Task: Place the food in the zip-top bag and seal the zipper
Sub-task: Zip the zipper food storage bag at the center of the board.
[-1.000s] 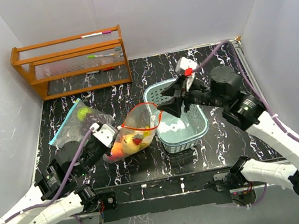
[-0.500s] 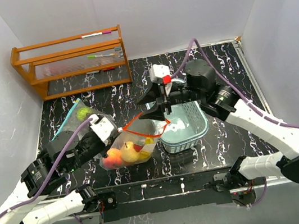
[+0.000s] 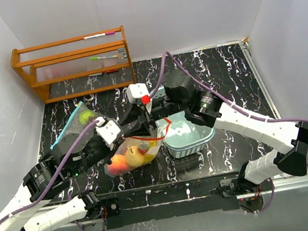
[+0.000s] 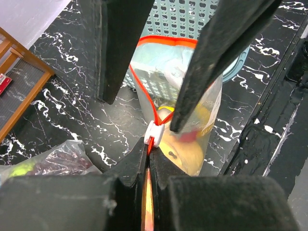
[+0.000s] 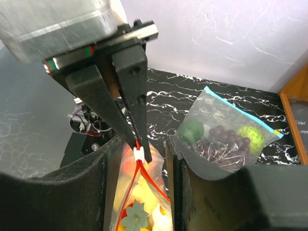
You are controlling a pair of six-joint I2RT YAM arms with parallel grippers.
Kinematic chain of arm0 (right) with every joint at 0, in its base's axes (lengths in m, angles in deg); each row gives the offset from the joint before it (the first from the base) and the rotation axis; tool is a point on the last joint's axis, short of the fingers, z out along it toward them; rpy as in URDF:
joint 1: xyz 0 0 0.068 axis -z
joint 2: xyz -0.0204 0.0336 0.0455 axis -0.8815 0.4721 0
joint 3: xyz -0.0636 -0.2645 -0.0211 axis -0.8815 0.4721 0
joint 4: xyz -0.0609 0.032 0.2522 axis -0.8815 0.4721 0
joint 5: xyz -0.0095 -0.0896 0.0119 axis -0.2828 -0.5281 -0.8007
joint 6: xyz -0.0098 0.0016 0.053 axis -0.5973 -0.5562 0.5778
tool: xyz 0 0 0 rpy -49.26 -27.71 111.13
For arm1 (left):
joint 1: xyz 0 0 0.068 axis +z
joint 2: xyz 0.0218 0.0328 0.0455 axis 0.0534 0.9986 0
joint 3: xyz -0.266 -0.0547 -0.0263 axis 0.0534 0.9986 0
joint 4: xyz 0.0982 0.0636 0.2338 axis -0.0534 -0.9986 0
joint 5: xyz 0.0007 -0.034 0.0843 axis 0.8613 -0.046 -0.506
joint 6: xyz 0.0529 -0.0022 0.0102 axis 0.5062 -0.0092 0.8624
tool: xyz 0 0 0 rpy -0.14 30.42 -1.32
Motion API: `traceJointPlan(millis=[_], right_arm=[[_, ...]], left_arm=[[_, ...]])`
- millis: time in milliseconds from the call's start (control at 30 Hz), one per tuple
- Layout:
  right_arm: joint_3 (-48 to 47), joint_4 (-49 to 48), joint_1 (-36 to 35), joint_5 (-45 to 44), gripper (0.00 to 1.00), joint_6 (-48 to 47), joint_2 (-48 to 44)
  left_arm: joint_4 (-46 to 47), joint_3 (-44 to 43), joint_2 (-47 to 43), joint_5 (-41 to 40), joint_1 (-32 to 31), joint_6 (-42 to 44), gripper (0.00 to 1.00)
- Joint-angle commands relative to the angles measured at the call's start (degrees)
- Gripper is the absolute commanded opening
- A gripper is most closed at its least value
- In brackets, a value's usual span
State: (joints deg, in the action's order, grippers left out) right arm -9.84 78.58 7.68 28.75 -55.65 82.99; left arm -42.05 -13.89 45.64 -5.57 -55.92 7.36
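Observation:
The clear zip-top bag (image 3: 139, 148) with a red zipper hangs from my left gripper above the table, holding the food (image 3: 127, 158): yellow, orange and red toy pieces. My left gripper (image 3: 121, 137) is shut on the zipper's left end, just behind the white slider (image 4: 155, 133). In the left wrist view the red strip sits pinched in my left gripper (image 4: 149, 153). My right gripper (image 3: 144, 128) is open and straddles the bag's top; the right wrist view shows it (image 5: 143, 147) either side of the slider (image 5: 138, 155). The zipper beyond the slider is still parted over the food (image 5: 139, 197).
A pale teal lattice basket (image 3: 195, 135) stands just right of the bag. A second bag with green items and grapes (image 3: 81, 119) lies to the left. A wooden rack (image 3: 75, 60) stands at the back left.
My right gripper has swung left from over the basket along the bag's top to the left gripper. The left gripper has lifted the zipper end slightly; the bag mouth has narrowed.

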Motion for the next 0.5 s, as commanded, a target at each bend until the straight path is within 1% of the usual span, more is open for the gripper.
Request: traceJointPlan(millis=[0, 267, 467], right_arm=[[0.7, -4.4, -0.3, -1.6, 0.42, 0.6, 0.0], [0.5, -5.0, -0.5, -0.2, 0.42, 1.0, 2.1], [0.2, -5.7, -1.1, 0.7, 0.4, 1.3, 3.6]], left_arm=[[0.7, -3.2, -1.7, 0.0, 0.3, -1.1, 0.0], [0.5, -3.1, -2.2, 0.4, 0.2, -1.5, 0.0], [0.0, -2.8, -2.3, 0.1, 0.3, -1.4, 0.0]])
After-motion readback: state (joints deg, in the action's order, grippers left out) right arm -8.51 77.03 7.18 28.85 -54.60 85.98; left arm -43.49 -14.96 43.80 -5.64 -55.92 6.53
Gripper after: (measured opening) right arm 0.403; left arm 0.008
